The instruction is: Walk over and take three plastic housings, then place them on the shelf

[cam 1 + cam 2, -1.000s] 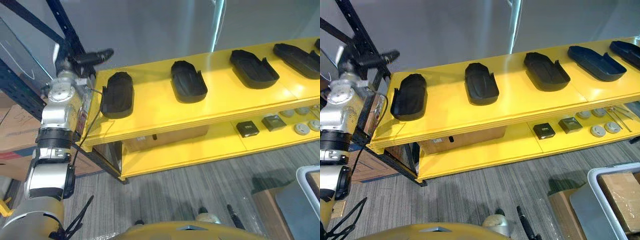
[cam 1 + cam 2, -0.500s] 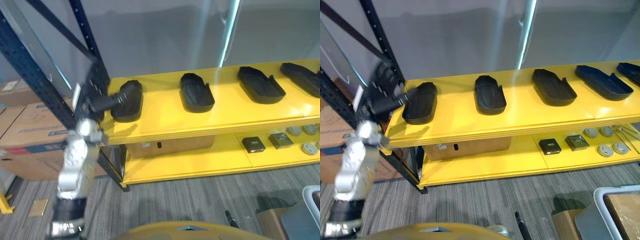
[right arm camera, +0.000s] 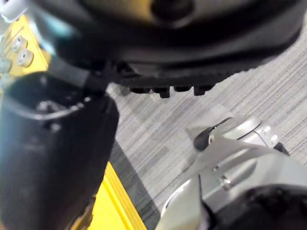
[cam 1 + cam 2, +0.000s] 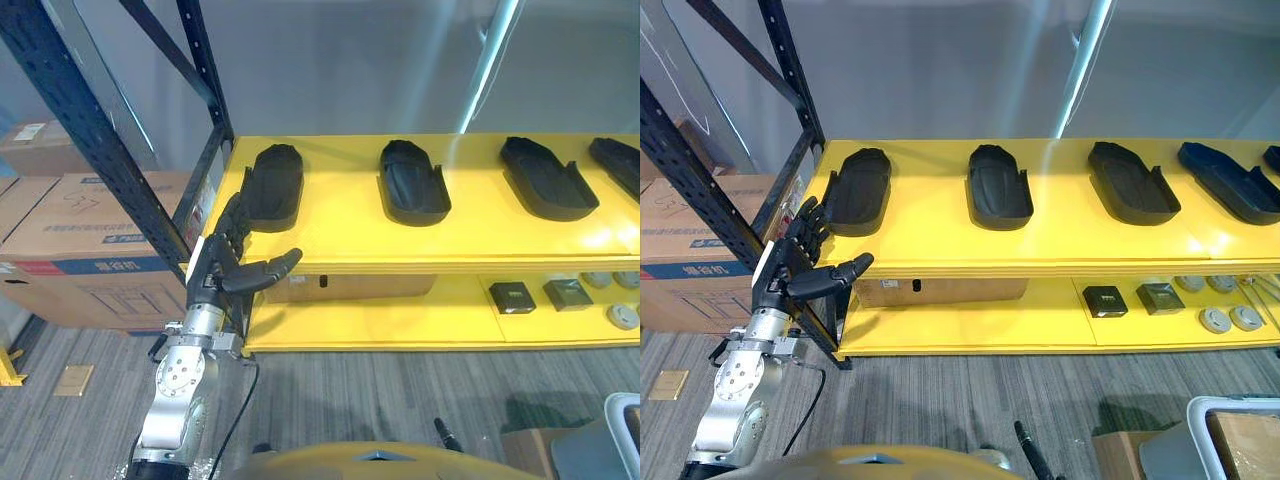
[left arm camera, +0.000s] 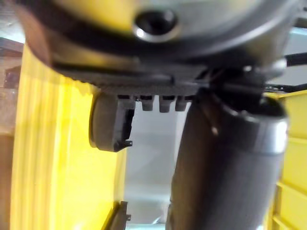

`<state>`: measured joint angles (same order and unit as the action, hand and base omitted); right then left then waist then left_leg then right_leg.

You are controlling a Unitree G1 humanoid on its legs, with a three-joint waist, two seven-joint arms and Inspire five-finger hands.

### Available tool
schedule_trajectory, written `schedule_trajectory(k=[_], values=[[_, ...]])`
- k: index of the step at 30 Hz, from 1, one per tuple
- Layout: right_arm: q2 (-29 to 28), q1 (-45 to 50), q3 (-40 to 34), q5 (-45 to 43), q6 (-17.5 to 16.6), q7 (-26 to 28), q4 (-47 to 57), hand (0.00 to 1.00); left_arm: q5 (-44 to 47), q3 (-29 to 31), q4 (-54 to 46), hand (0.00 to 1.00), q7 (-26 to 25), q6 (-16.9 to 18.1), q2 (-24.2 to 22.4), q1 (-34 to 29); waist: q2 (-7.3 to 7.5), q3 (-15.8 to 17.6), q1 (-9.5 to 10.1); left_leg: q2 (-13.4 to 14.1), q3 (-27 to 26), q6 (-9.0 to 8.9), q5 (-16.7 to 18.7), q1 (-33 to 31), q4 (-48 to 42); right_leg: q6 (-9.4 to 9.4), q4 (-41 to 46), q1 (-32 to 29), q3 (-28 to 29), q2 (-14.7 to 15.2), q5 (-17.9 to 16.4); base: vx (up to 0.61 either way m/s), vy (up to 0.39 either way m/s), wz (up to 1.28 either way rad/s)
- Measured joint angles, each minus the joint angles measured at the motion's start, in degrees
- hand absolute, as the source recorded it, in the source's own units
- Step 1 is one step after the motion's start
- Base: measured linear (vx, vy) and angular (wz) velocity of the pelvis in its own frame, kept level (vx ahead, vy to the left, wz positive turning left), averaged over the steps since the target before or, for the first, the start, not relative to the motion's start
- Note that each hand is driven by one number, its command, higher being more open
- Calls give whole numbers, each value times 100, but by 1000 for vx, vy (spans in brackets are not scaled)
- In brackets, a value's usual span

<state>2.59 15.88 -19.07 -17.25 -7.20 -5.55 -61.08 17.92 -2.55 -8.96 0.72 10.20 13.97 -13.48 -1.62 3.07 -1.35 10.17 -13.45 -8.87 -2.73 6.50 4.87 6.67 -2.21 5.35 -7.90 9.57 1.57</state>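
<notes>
Several black plastic housings lie in a row on the top board of the yellow shelf (image 4: 340,235): one at the left end (image 4: 270,185), one in the middle (image 4: 412,180), one further right (image 4: 545,178). My left hand (image 4: 235,255) hangs in front of the shelf's left front corner, with its fingers close beside the leftmost housing. Its fingers are straight, its thumb sticks out, and it holds nothing. In the right wrist view my right hand (image 3: 53,143) is low over the grey carpet, empty, with its fingers (image 3: 163,89) showing as short straight stubs.
A dark blue rack upright (image 4: 100,150) stands left of the shelf, with cardboard boxes (image 4: 80,250) behind it. The lower board carries a cardboard box (image 4: 350,287) and small metal parts (image 4: 545,295). A bin (image 4: 1230,430) sits on the carpet at the lower right.
The camera has shifted. My left hand has come down to the shelf's left front corner, beside the leftmost housing. That housing stays on the shelf.
</notes>
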Motion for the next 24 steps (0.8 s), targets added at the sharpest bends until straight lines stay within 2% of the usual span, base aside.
schedule_trajectory(k=[12, 17, 24], values=[[7, -131, -15, 1, 1, 34, -4, 100, 160, -121, 424, 100, -237, -81, 10, 22, 5, 23, -39, 15, 3, 3, 2, 68, -7, 27, -42, 91, -30, -17, 10, 6, 0, 1], [7, -110, -21, 2, 4, 51, -3, 100, 232, -158, 675, 100, -401, -161, 7, 39, 2, 33, -55, 26, -42, -9, 27, 94, -5, -35, 4, 61, 26, -26, -37, -34, 2, -4], [10, -104, -24, 2, 11, 65, 4, 100, 284, -169, 876, 100, -520, -160, 4, 266, -12, 50, -69, 40, -68, -33, 45, 98, -3, -28, 0, 50, 57, -41, -42, 1, 0, -1]])
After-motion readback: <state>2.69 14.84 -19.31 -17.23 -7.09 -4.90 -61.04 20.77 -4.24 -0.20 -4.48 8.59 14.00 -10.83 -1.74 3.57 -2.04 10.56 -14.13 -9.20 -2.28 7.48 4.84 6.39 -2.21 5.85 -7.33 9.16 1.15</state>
